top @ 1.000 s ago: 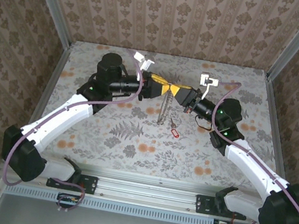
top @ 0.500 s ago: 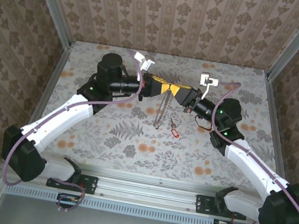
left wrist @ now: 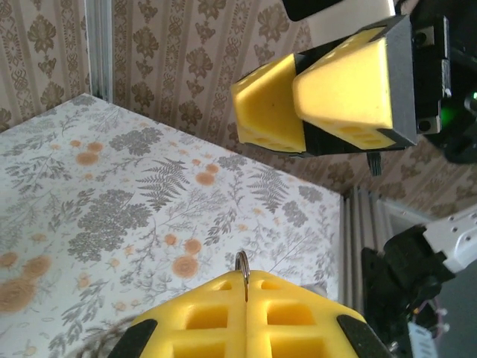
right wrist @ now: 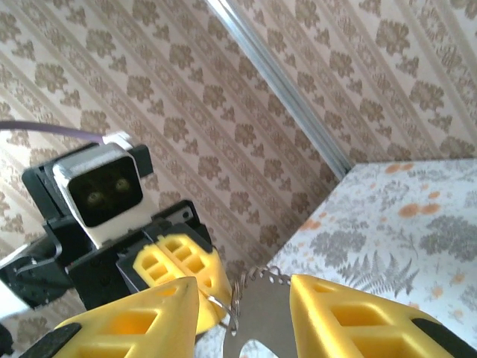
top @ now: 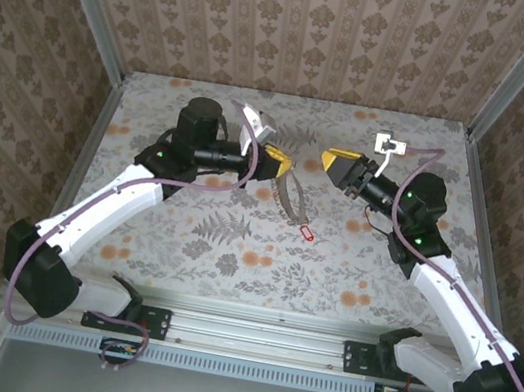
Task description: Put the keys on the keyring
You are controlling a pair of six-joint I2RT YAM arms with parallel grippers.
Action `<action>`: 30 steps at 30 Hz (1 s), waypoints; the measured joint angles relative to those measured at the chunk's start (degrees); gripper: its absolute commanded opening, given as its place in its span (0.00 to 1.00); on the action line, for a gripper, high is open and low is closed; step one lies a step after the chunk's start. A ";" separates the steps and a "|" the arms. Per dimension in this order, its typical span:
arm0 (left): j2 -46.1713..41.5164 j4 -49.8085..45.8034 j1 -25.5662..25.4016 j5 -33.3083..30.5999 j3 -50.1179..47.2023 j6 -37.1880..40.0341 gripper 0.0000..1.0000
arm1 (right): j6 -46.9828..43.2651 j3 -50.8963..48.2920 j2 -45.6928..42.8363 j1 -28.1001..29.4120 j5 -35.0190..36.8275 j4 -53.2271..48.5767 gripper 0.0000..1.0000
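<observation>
Keyring (top: 290,199) — thin dark hoop, key (top: 305,231) red-tagged

Bright, even, diffuse light was recorded in all views; only faint soft shadows were cast on the grey floral-patterned tabletop (top: 234,242). Its nearest part was rendered blurred in the left wrist view.

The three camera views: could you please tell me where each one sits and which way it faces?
Top external: fixed above and behind both arms, looking down at the table; the left gripper is shut on the keyring, the key nearby.
Left wrist: on the left arm, facing the right gripper across the table; its own yellow fingers at the bottom.
Right wrist: on the right arm, facing the left gripper and wall; its own fingers spread.
Shared: both wrist views show the opposite gripper.
</observation>
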 measured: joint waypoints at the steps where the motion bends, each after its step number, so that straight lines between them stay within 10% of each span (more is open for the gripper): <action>1: 0.00 -0.87 0.00 0.15 0.09 1.68 0.00 | -0.66 0.00 0.17 0.00 -0.76 -0.81 0.39; 30: 0.52 -6.99 1.22 9.86 3.34 13.38 0.00 | -4.20 3.21 6.71 4.83 -13.46 -3.91 0.38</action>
